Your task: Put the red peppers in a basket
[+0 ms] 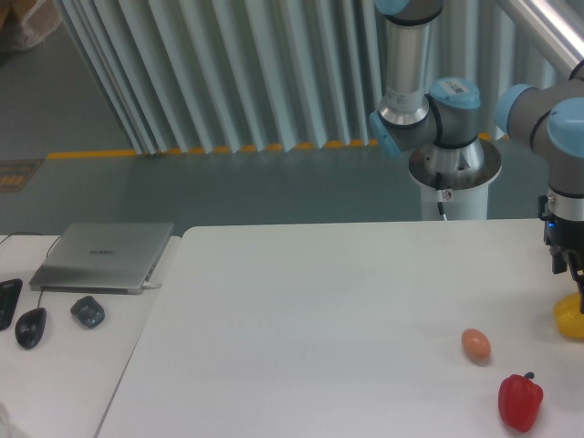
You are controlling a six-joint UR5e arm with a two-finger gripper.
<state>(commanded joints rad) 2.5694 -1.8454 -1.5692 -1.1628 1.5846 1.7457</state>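
The red pepper (520, 401) sits on the white surface (319, 310) near its front right corner, stem up, a brown egg (475, 344) just up and left of it but not touching. A second, lower white desk (68, 365) adjoins on the left, carrying a closed grey laptop (102, 256), a black mouse (30, 326) and a small dark grey object (88, 311). Behind runs a grey floor with a yellow line and a pale ribbed curtain. The gripper (570, 271) hangs at the right edge of view, directly over a yellow pepper (570, 317) — well apart from the red one, which lies nearer the front. Whether its fingers are spread or pressed together I cannot tell — the frame edge cuts them off
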